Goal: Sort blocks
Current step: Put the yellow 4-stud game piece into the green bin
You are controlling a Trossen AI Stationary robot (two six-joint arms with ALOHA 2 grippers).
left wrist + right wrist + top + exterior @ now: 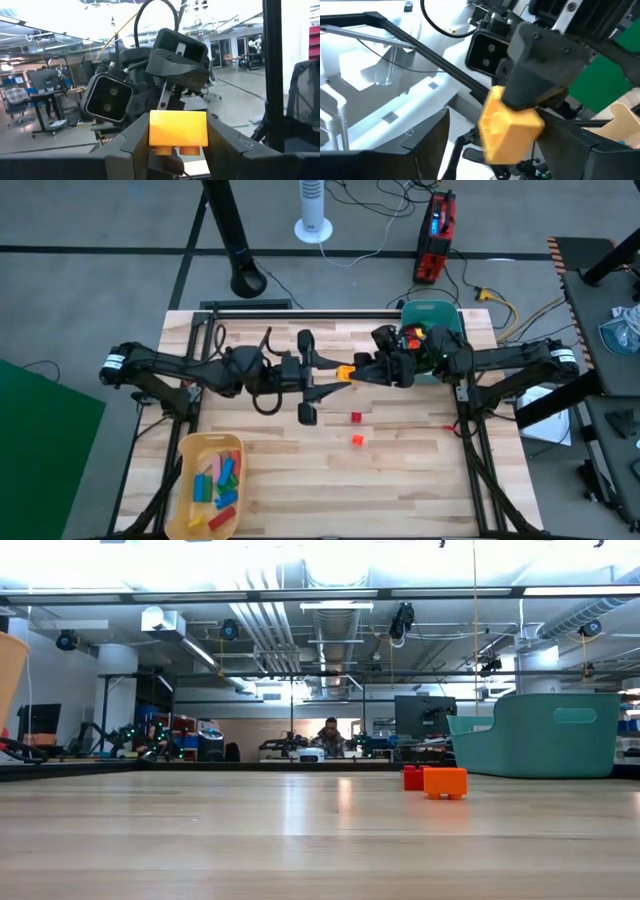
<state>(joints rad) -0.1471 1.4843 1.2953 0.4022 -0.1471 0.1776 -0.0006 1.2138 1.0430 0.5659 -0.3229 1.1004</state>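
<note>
My left gripper (338, 372) is above the table's middle, shut on a yellow block (346, 372). The block shows large in the left wrist view (178, 131) and in the right wrist view (510, 127). My right gripper (372, 370) faces it from the right, open, with its fingers (432, 137) standing wide on either side of the block and apart from it. A red block (355, 417) and an orange-red block (358, 440) lie on the table; the low view shows them too, red (412, 778) and orange (445, 782). My left gripper pinches the yellow block by two opposite sides (152, 131) between its two fingers. The fingers lie level and point toward the table's right edge. The block is lifted clear of the table, with two round studs (172, 150) showing on its underside.
A yellow tray (186, 470) with several coloured blocks stands at the near left. A teal bin (440, 315) holding a few blocks stands at the far right, behind my right arm, and shows in the low view (535, 735). A person sits far back in the room.
</note>
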